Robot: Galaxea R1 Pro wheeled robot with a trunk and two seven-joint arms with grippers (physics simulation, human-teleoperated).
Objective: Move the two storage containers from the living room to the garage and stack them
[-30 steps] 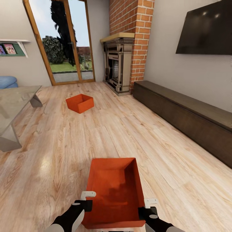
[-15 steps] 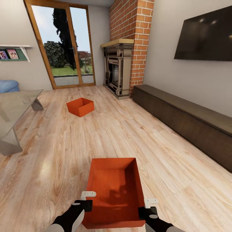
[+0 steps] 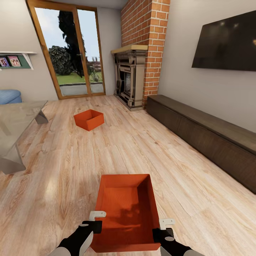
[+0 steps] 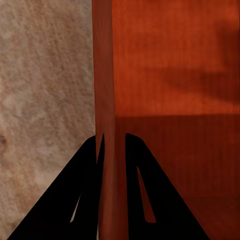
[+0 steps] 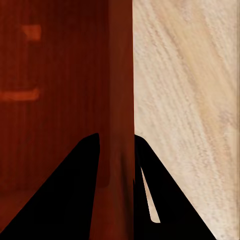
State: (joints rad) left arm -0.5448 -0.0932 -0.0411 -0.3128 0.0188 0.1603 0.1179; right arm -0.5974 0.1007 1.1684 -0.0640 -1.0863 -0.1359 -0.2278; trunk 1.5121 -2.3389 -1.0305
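- two red-orange bins show in the head view: the near bin (image 3: pixel 126 209) sits at the bottom centre of the frame, held between both arms; the far bin (image 3: pixel 89 119) rests on the wood floor (image 3: pixel 149 156) in the upper left part of the frame, well apart from the first.
- the left gripper (image 3: pixel 93 219) is at the near bin's left wall, low in the frame; in the left wrist view the left gripper (image 4: pixel 114 150) has its two dark fingers (image 4: pixel 137 170) closed on that thin wall, one on each side, with the near bin (image 4: pixel 175 75) running up the frame.
- the right gripper (image 3: pixel 164 227) is at the bin's right wall; in the right wrist view the right gripper (image 5: pixel 116 147) clamps the wall of the near bin (image 5: pixel 55 75) the same way, with pale planks beside it.
- the near bin is open on top and looks empty; whether it touches the floor cannot be told.
- the far bin lies between a glass-topped table (image 3: pixel 16 117) at the left edge and a brick fireplace (image 3: pixel 133 76) at upper centre.
- wood-framed glass doors (image 3: pixel 67 53) stand at the upper left.
- a long dark cabinet (image 3: pixel 206 133) runs along the right wall under a black tv (image 3: pixel 225 41).
- a blue sofa (image 3: pixel 9 96) shows at the far left edge.
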